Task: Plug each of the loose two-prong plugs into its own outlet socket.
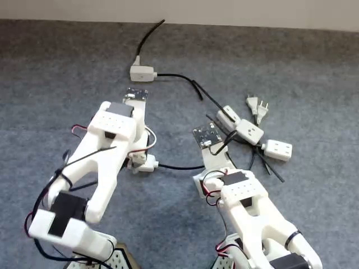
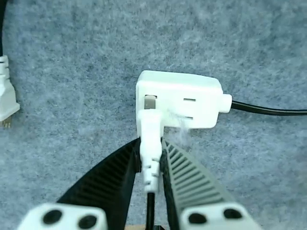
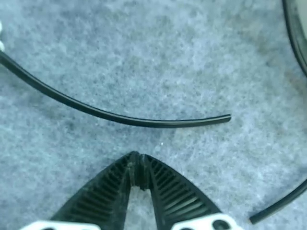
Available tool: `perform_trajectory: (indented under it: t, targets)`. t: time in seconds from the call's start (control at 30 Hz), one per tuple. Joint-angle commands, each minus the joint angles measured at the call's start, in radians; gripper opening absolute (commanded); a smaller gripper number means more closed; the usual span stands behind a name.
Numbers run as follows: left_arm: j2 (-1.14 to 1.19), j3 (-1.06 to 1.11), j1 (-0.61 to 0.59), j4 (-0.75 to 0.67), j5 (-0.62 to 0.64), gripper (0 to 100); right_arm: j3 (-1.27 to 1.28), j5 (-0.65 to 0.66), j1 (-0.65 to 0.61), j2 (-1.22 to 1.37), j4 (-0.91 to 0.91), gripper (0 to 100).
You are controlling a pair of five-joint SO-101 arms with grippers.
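My left gripper [image 2: 151, 146] is shut on a white two-prong plug [image 2: 149, 123], whose black cord runs back between the fingers. The plug's nose is pressed against the left socket of a white outlet block [image 2: 184, 91]. A bit of metal prong shows there; I cannot tell how deep it sits. In the high view this outlet block [image 1: 147, 164] lies beside the left arm, and its short black cable [image 1: 179, 167] runs right. My right gripper [image 3: 138, 168] is shut on nothing, hovering over grey carpet just short of that cable's cut end [image 3: 228, 117].
Another white plug [image 2: 5, 98] lies on the carpet to one side of the left gripper. One outlet block [image 1: 141, 73] sits at the back; three more [image 1: 249, 131] are clustered at the right with tangled black cords. Two loose two-prong plugs lie beyond them.
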Motion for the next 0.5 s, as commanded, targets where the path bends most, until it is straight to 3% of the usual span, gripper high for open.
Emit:
perform_trajectory:
  t: [0.0,0.23,0.47]
  targets:
    - [0.139,-0.203,-0.074,0.106,-0.064,1,0.002,-0.008,-0.007,-0.002,-0.012,0.9]
    - [0.357,-0.556,-0.102,0.41,-0.161,1,0.002,-0.006,-0.007,-0.001,-0.012,0.9]
    - [0.501,-0.621,-0.104,0.427,-0.189,1,0.002,-0.006,-0.007,0.001,-0.012,0.9]
